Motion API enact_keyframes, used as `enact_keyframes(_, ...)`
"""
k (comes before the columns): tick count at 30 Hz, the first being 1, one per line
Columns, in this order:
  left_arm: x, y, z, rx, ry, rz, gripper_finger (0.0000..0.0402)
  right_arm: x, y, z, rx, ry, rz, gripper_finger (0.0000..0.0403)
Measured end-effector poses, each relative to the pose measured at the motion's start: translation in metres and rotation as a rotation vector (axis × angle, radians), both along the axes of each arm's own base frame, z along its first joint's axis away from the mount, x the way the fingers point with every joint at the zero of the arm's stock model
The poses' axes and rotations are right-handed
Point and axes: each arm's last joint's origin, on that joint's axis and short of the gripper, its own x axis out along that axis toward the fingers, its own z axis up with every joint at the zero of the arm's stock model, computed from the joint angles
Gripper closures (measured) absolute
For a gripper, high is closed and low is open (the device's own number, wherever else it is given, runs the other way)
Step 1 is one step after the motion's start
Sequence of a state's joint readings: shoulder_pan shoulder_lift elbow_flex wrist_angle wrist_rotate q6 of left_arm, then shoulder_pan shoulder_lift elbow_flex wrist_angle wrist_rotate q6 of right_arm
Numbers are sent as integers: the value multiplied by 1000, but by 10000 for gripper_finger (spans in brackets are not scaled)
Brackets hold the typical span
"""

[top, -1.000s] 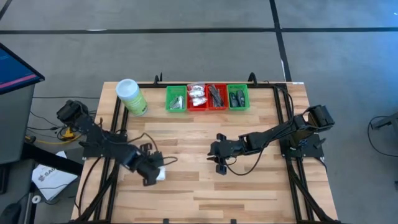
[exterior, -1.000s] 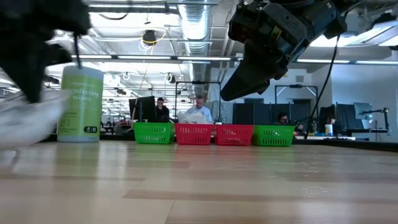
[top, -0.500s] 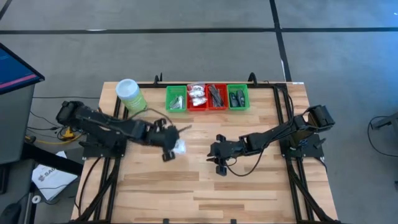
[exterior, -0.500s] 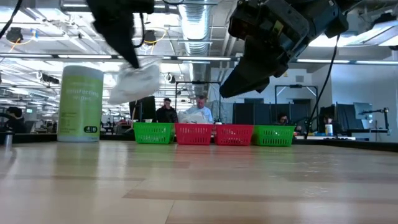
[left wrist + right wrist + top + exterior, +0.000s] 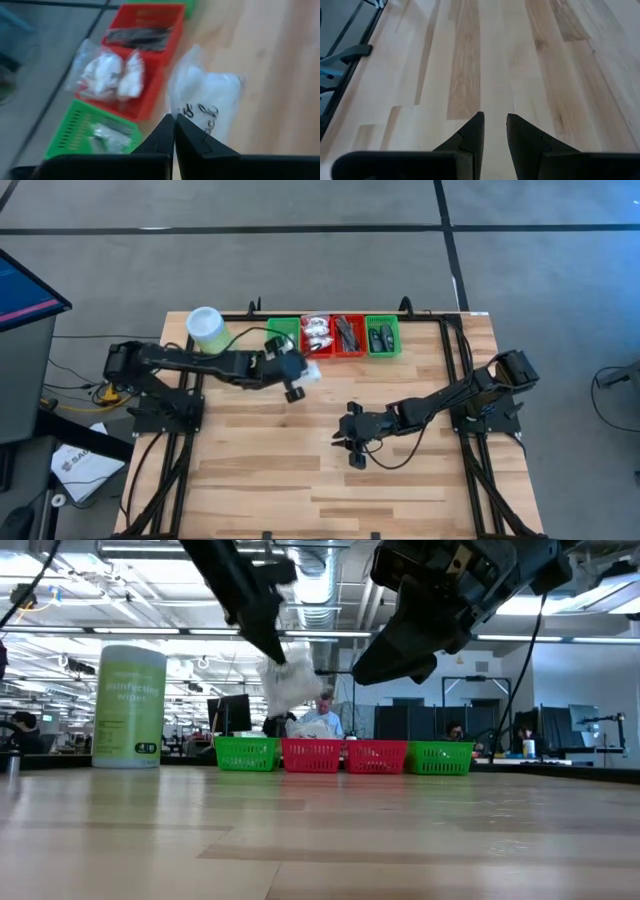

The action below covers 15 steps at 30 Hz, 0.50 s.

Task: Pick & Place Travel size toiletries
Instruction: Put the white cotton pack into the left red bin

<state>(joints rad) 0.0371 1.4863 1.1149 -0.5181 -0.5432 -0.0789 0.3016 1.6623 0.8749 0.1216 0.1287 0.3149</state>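
Four small trays sat in a row at the top centre of the table (image 5: pixel 400 490): a green tray (image 5: pixel 283 340) with silvery sachets, a red tray (image 5: pixel 318 336) with white packets, another red tray (image 5: pixel 347 335) with dark pieces, and a second green tray (image 5: pixel 382 337). The left gripper (image 5: pixel 300 376), clamped on a white packet (image 5: pixel 309 372), hung just below them. The right gripper (image 5: pixel 352 442) hovered mid-table, fingers slightly apart. A canister (image 5: pixel 206 327) stood upper left; people sat in the office behind.

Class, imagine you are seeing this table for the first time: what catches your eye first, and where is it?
The left gripper holds a white packet in the air just in front of the row of red and green trays at the table's far edge. The right gripper hovers open over bare wood mid-table.
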Motion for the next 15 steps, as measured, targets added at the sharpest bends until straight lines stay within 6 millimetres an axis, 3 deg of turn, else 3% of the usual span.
enact_keyframes(6,16,29,-21,140,83,52,401,0,0,1,2,-7,-1,327)
enact_keyframes(15,21,55,-13,225,22,78,401,1,-1,1,2,-8,-3,327)
